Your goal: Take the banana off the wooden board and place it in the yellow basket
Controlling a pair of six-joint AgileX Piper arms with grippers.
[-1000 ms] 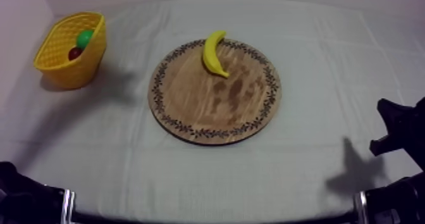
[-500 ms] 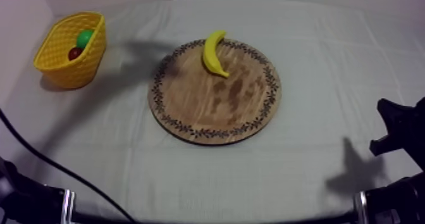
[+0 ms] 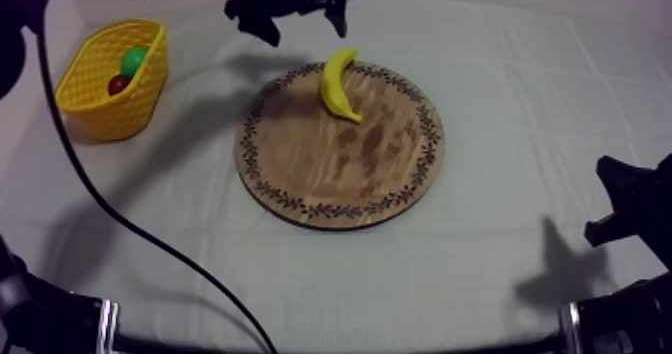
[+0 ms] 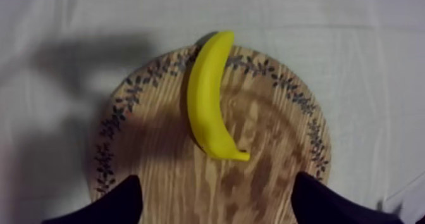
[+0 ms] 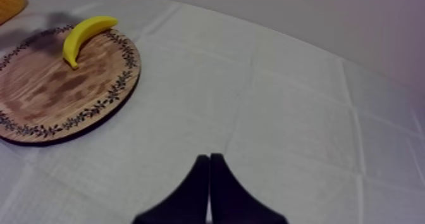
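The yellow banana (image 3: 338,83) lies on the far edge of the round wooden board (image 3: 340,168), with one tip over the patterned rim. My left gripper (image 3: 297,20) hangs just beyond the board's far side, above and behind the banana, open with nothing between its fingers. From the left wrist view, the banana (image 4: 209,106) lies on the board (image 4: 265,182) ahead of the left gripper (image 4: 218,179), whose fingers stand wide apart. The yellow basket (image 3: 75,83) stands at the far left. My right gripper (image 5: 209,160) is shut on nothing, low at the right side of the table.
Inside the basket lie a green toy fruit (image 3: 133,58) and a small red fruit (image 3: 118,83). The right arm (image 3: 630,203) rests at the table's right edge. Grey-white cloth (image 3: 520,88) surrounds the board on all sides.
My left arm has come in from the far edge and moved down toward the banana, and its fingers have spread apart. The banana, the board and the right arm have not moved.
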